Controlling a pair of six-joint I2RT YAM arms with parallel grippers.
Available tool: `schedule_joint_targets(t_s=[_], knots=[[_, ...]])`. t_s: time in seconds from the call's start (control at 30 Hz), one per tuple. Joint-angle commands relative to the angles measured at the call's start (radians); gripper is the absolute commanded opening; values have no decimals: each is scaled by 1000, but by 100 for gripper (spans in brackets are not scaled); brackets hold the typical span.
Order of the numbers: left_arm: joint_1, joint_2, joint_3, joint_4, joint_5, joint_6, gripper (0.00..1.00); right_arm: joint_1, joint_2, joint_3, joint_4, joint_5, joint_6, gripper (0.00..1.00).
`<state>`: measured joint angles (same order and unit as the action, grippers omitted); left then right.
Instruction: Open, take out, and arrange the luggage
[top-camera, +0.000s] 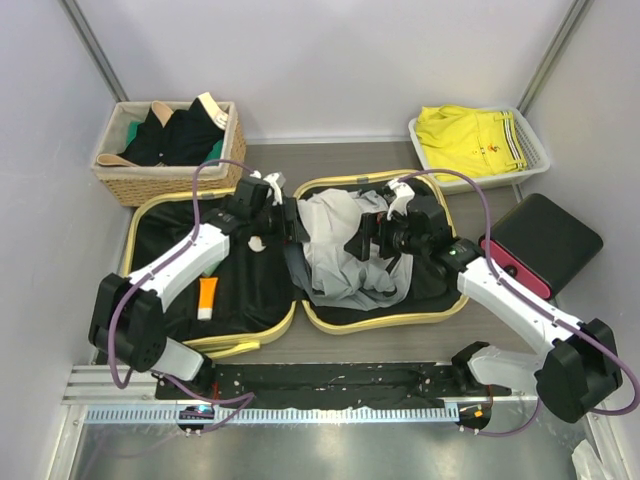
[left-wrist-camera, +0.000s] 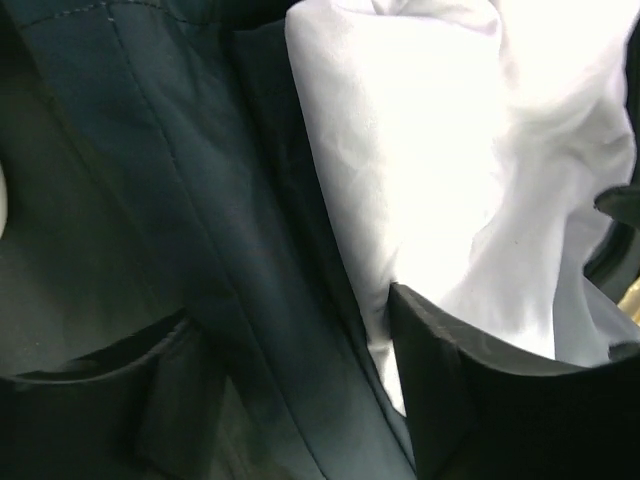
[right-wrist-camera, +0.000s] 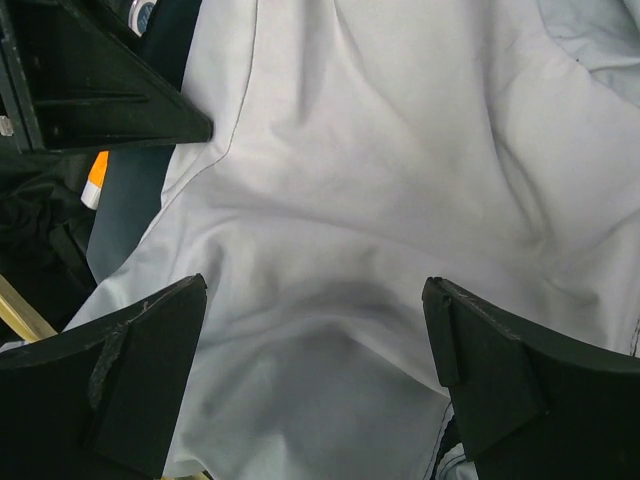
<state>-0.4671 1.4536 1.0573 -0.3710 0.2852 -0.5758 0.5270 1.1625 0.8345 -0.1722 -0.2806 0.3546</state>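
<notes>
The luggage (top-camera: 385, 320) lies open flat beneath both grippers, with a pale grey garment (top-camera: 340, 250) heaped in the half under the right gripper (right-wrist-camera: 315, 300), whose jaws gape wide and hold nothing. The left gripper (top-camera: 290, 222) has its jaws partly apart over the garment's edge, with black lining (left-wrist-camera: 200, 250) between them too; I cannot tell whether they have any bite. Closing there could pinch lining along with cloth, so a lift would drag the case.

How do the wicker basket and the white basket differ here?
The wicker basket is tan and woven; the white basket is slatted plastic. The wicker basket holds dark clothes; the white basket holds a yellow garment. The wicker basket stands far left, the white basket far right. Both sit behind the open luggage.
</notes>
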Motion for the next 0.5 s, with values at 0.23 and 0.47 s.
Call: schedule_joint_targets(t_s=[0.23, 0.47], knots=[[-82, 93, 144, -26, -83, 14, 22, -1, -81, -44, 53, 104, -8, 100], [-82, 11, 156, -43, -115, 28, 20, -39, -67, -40, 45, 98, -25, 99]])
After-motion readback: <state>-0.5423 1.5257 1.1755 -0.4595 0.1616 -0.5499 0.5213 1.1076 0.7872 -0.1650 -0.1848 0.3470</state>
